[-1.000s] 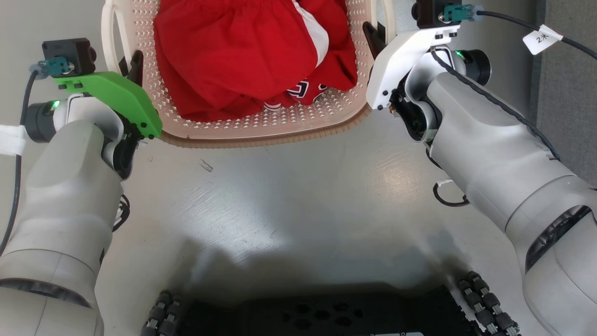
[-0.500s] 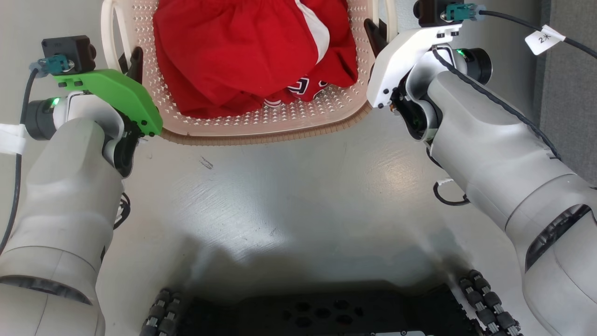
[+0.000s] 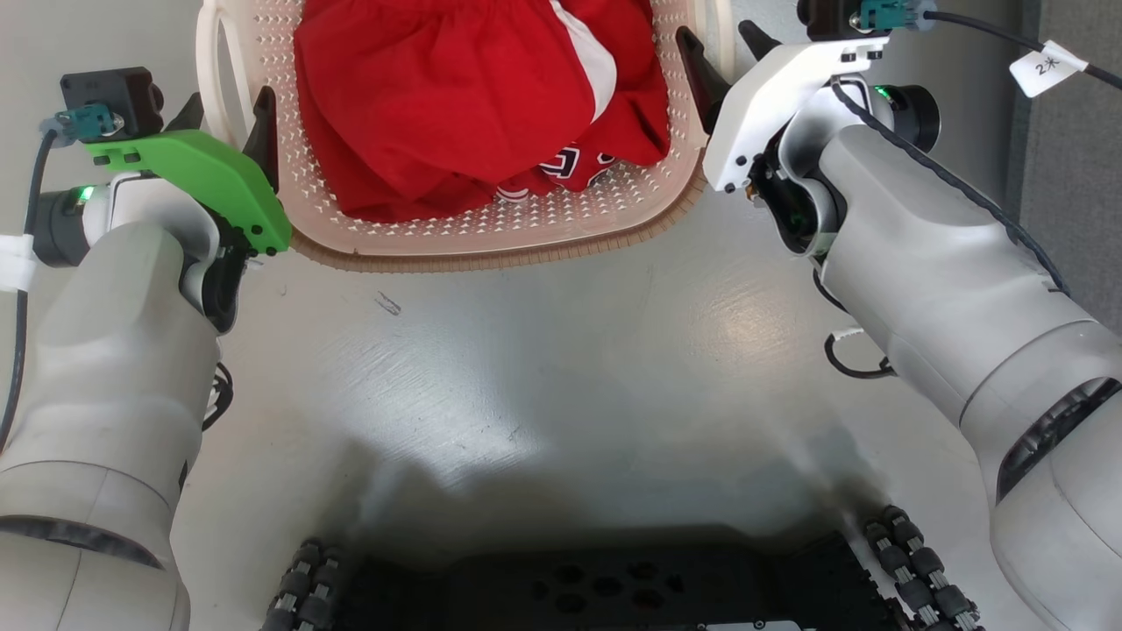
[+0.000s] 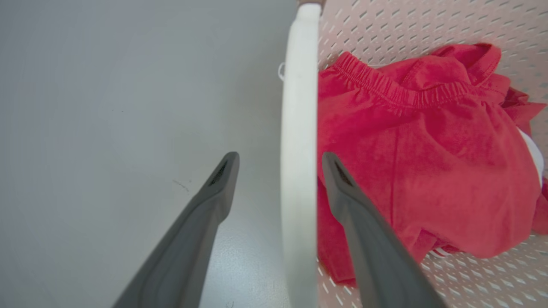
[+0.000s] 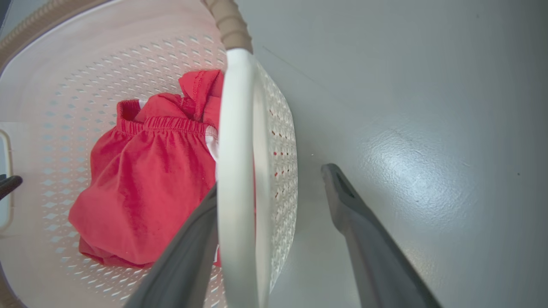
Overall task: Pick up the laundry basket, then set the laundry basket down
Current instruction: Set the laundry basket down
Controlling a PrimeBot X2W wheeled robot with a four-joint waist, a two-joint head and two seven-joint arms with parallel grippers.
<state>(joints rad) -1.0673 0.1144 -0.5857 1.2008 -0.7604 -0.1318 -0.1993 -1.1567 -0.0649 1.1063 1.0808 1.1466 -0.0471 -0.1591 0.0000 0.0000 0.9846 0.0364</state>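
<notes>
The laundry basket, cream-white and perforated with a brown rim, stands on the grey floor at the top of the head view, with red clothes in it. My left gripper is open, its fingers on either side of the basket's white left handle without squeezing it. My right gripper is open too. It straddles the right handle, one finger inside the basket and one outside. The wrist views show the left gripper, the right gripper and the red clothes.
My dark wheeled base lies at the bottom of the head view. A darker grey strip runs along the right edge. A tagged cable hangs by the right wrist. Bare floor lies between base and basket.
Both grippers have opened: a second finger now shows at each handle where the jaws were closed on them. The arms have shifted slightly outward and away from me.
</notes>
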